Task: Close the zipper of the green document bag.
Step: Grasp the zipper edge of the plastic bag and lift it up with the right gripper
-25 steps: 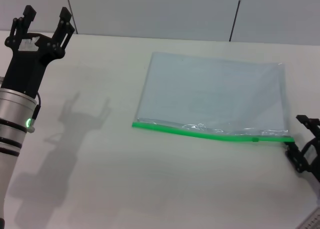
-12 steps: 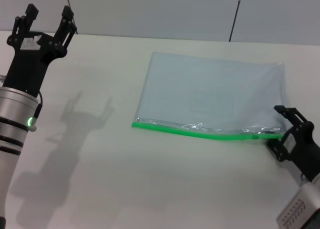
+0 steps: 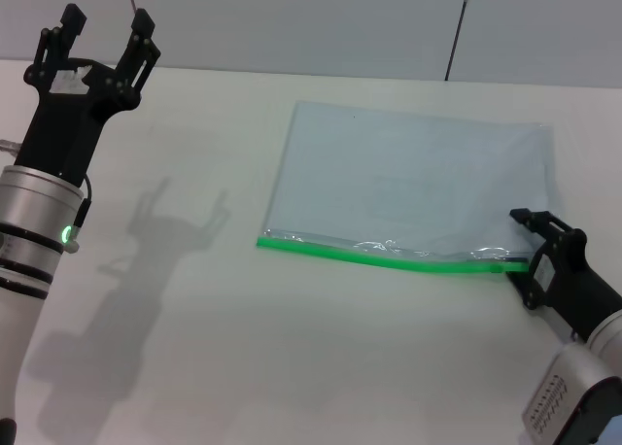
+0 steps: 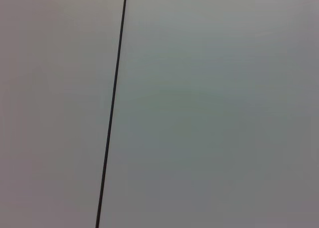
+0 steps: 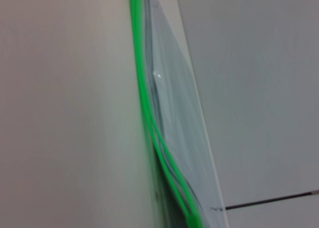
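Note:
The green document bag (image 3: 418, 178) lies flat on the white table, a pale translucent pouch. Its zipper (image 3: 379, 256) is a bright green strip along the near edge. My right gripper (image 3: 519, 255) sits at the right end of that strip, open, with one finger on each side of the strip's end. I cannot pick out the slider there. In the right wrist view the zipper (image 5: 147, 113) runs away as two green lines that spread apart near the camera, beside the bag (image 5: 182, 113). My left gripper (image 3: 105, 29) is raised at the far left, open and holding nothing.
The white table (image 3: 243, 348) stretches around the bag, with grey wall panels (image 3: 292, 17) behind it. My left arm's shadow falls on the table left of the bag. The left wrist view shows only a wall panel seam (image 4: 112, 108).
My right gripper has moved left along the table onto the right end of the green strip. The left arm has drifted slightly right.

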